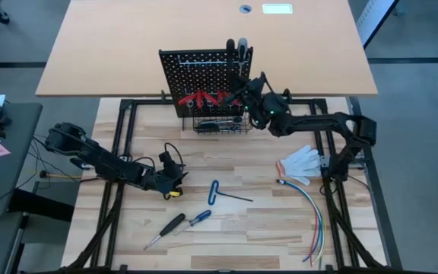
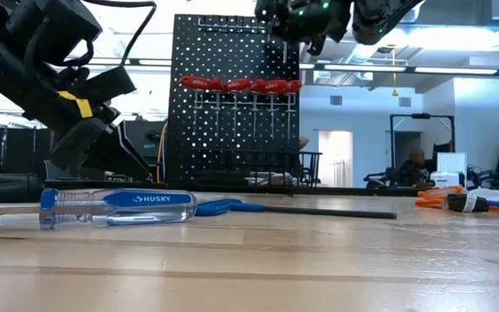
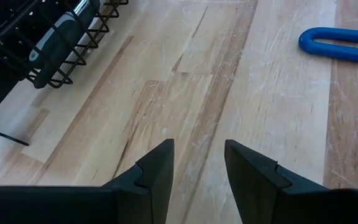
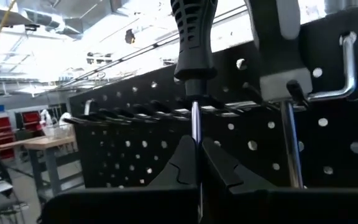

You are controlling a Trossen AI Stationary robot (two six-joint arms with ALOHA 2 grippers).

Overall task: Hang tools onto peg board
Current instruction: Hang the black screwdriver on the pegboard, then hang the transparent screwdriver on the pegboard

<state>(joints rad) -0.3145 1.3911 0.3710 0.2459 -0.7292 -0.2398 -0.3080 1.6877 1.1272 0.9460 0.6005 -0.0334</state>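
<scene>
So the right gripper (image 4: 199, 163) is up at the peg board (image 1: 196, 72), clamped on the steel shaft of a black-handled screwdriver (image 4: 193, 37) sitting in the ring row — roughly 1 o'clock from table centre. That shaft looks thin, stiff and slick, so gripping close under the handle seems safest against twisting. The left gripper (image 3: 197, 168) hovers low at about 8 o'clock, fingers apart, holding nothing. More tools lie loose around 6 o'clock — a blue hex key (image 1: 217, 191) and two screwdrivers (image 1: 179, 225). The table (image 1: 265, 236) is scratched pale wood; an open workshop sits behind.
</scene>
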